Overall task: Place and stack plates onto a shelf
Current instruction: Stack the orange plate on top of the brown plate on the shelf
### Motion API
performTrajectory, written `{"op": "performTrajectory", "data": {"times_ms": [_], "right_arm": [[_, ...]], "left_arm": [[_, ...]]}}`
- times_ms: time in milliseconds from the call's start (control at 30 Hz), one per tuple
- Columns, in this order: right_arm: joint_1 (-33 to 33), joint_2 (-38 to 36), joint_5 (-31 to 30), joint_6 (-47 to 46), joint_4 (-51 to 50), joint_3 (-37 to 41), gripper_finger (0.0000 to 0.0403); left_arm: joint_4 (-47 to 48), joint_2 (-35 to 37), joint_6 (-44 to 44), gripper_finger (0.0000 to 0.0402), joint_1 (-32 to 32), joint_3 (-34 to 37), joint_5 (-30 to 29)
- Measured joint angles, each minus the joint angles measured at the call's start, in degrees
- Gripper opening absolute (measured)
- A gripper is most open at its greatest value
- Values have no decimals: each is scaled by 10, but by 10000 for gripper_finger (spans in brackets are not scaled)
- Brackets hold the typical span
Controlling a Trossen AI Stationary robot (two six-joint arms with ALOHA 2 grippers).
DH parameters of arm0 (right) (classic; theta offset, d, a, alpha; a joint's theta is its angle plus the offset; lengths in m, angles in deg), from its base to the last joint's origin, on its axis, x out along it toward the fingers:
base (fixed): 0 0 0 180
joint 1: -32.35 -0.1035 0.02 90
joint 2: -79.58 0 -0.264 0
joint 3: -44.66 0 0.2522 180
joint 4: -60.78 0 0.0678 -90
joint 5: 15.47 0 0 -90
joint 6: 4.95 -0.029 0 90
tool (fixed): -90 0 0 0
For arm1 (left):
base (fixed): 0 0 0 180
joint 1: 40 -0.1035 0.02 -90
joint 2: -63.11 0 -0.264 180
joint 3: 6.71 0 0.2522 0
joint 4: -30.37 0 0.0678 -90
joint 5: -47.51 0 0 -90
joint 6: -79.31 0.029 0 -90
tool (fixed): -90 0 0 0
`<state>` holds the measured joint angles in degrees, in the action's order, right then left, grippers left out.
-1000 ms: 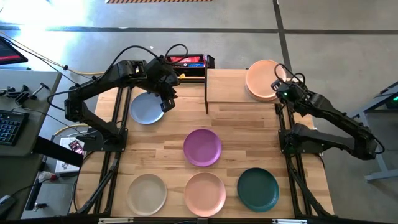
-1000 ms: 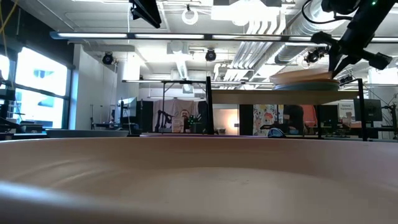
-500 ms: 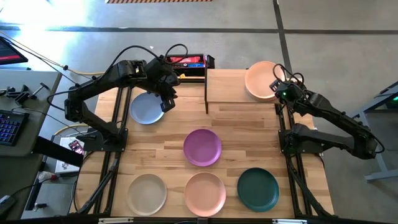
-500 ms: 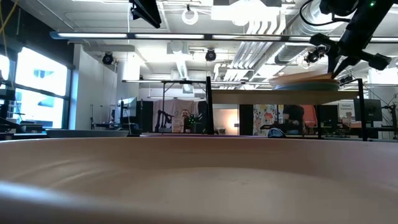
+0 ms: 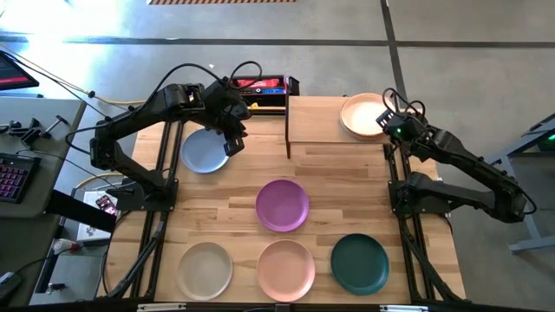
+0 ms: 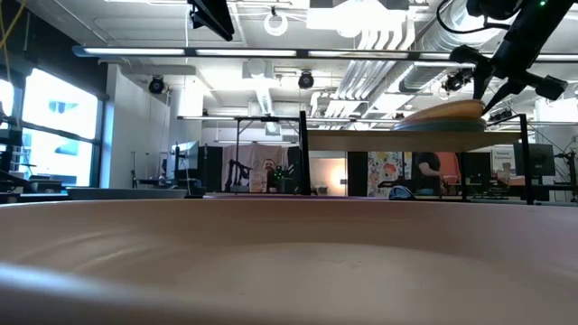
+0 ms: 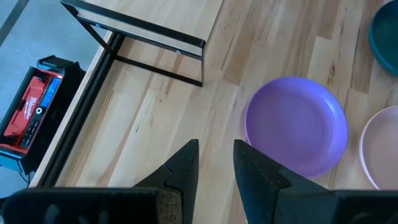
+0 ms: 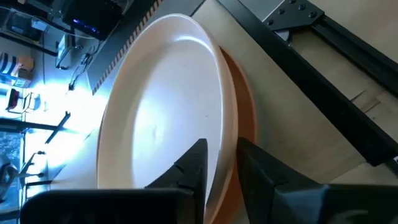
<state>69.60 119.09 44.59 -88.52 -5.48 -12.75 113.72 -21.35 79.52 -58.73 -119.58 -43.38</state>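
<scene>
A peach plate [image 5: 360, 115] tops a small stack on the light-wood shelf [image 5: 316, 121]; in the right wrist view an orange plate [image 8: 242, 118] shows under the peach plate [image 8: 161, 118]. My right gripper [image 5: 384, 117] is slightly open around the peach plate's rim at the stack's right side. My left gripper [image 5: 232, 143] hovers slightly open, holding nothing, beside the blue plate [image 5: 201, 154], which lies flat on the table. Purple [image 5: 283, 205], beige [image 5: 205, 269], pink [image 5: 286, 269] and dark teal [image 5: 360, 263] plates also lie flat on the tabletop. My right gripper loosely straddles the peach plate's rim [image 8: 219, 134] on its right side, one finger over the inner face and one outside below it. The fingers come from the table's right, slanting down. In the low view the plate [image 6: 442, 113] tilts, its right side raised, its left side on the stack.
A red-and-black box [image 5: 260, 85] sits at the far edge, left of the shelf. The shelf's black legs [image 7: 158, 59] stand near the purple plate [image 7: 295, 134]. The pink plate's rim fills the low view's foreground [image 6: 271, 262]. Bare wood lies between the plates.
My right gripper has nudged the peach plate slightly toward the table's left over the stack. The plate has been let down onto the stack. The left arm has kept still.
</scene>
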Motion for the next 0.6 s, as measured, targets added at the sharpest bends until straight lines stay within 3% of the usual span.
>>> {"op": "performTrajectory", "data": {"times_ms": [600], "right_arm": [[0,-10,62,26,0,-2,67]], "left_arm": [[0,0,0,88,0,0,0]]}}
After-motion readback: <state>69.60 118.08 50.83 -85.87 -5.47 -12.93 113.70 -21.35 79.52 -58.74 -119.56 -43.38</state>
